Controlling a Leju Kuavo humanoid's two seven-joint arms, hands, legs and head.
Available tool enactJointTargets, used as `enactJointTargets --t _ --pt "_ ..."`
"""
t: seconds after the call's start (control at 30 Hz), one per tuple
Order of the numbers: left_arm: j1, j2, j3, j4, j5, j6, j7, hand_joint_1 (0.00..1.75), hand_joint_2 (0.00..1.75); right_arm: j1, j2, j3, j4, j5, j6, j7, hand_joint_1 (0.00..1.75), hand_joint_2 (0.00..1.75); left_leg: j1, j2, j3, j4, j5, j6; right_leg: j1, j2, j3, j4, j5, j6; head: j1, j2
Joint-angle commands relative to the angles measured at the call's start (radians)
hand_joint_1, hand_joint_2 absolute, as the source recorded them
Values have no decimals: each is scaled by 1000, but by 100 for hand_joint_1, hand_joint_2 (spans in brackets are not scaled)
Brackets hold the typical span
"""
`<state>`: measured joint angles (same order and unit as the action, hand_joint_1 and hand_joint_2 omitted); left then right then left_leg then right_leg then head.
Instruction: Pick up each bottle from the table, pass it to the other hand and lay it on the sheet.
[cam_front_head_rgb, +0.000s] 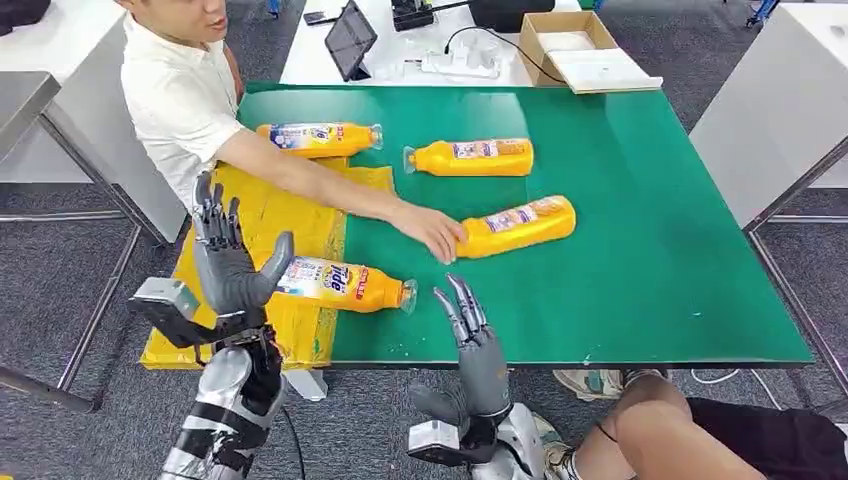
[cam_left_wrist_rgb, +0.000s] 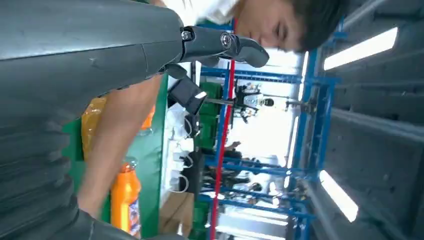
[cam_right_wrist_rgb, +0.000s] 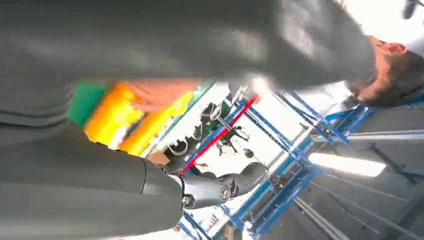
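Note:
Four orange bottles lie on the green table (cam_front_head_rgb: 620, 200). One bottle (cam_front_head_rgb: 340, 283) rests across the edge of the yellow sheet (cam_front_head_rgb: 270, 215), its base just beside the thumb of my left hand (cam_front_head_rgb: 228, 262), which stands open with fingers pointing up and holds nothing. Another bottle (cam_front_head_rgb: 320, 138) lies at the sheet's far end. A third bottle (cam_front_head_rgb: 470, 157) lies on the bare green. A person's hand (cam_front_head_rgb: 432, 230) rests on the cap end of the fourth bottle (cam_front_head_rgb: 515, 226). My right hand (cam_front_head_rgb: 475, 340) is open at the table's front edge, fingers spread upward.
A person in a white shirt (cam_front_head_rgb: 180, 100) leans in from the far left, arm stretched over the sheet. Another person's knee (cam_front_head_rgb: 670, 430) is at the lower right. Behind the green table a white table holds a tablet (cam_front_head_rgb: 350, 38) and a cardboard box (cam_front_head_rgb: 570, 40).

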<state>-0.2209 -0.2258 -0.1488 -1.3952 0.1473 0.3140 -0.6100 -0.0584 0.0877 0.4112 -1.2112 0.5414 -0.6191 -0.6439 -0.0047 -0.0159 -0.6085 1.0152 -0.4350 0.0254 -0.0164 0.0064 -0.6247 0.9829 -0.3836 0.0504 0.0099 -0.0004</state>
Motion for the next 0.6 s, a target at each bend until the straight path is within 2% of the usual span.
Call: enactJointTargets --t 0.03,0.17,0.23,0.3,0.37,0.5,0.6 --pt "147 3 -11 -191 30 -10 0 0 175 -7 -117 -167 -55 142 -42 105 0 175 0 1 1 0 -1 -1 0 0 1 -1 -1 -1 0 0" --pt "259 1 -27 -232 -46 33 -36 0 175 -39 -196 -316 39 191 -11 156 0 175 -1 1 5 -2 -2 0 -1 -1 5 -2 -2 -1 0 0" --pt "278 -8 -26 -220 -114 104 -64 0 175 -76 -224 -368 122 242 -9 175 0 175 -1 0 5 -2 -2 0 -1 -1 5 -3 -2 -1 0 0" --pt "272 -7 -31 -206 -111 111 -60 0 175 -125 -241 -396 213 303 -9 198 0 175 -1 0 4 -2 -2 0 -1 -1 5 -3 -1 -1 0 0" --pt "266 -8 -34 -203 -111 112 -60 0 175 -139 -245 -401 236 315 -11 203 0 175 -1 2 4 -1 -3 0 0 1 5 -3 -1 -1 0 0" --pt "231 -20 -53 -171 -135 152 -83 0 175 -274 -265 -389 449 351 37 215 0 175 -1 1 2 -1 -2 0 0 0 3 -2 0 -1 0 0" --pt "222 -22 -57 -164 -134 158 -84 0 175 -296 -264 -390 478 349 33 206 0 175 -1 3 2 -1 -2 0 0 2 2 -2 1 -1 0 0"
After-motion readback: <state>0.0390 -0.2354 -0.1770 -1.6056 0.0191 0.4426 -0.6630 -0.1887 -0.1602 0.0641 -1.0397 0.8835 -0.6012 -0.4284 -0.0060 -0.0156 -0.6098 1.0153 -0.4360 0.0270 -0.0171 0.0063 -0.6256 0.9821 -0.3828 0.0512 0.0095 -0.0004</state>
